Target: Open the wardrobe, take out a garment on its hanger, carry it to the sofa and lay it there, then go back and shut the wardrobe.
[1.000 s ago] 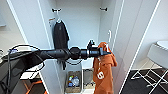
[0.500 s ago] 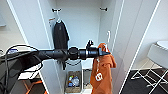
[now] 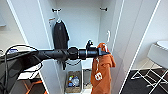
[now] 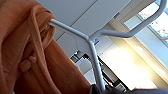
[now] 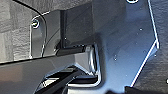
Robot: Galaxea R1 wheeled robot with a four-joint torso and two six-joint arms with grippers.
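— What does the head view show?
— The left gripper clamped on the white hanger, arm stretched level into the open wardrobe. The orange garment hangs from it by the right-hand door; a dark T-shirt hangs on the rear hook, a basket sits on the floor inside.
— And the left wrist view?
— One arm of the hanger runs down into the grip, the garment draped over one shoulder.
— The right wrist view?
— Dark robot parts over grey floor; I cannot tell the right gripper's state.
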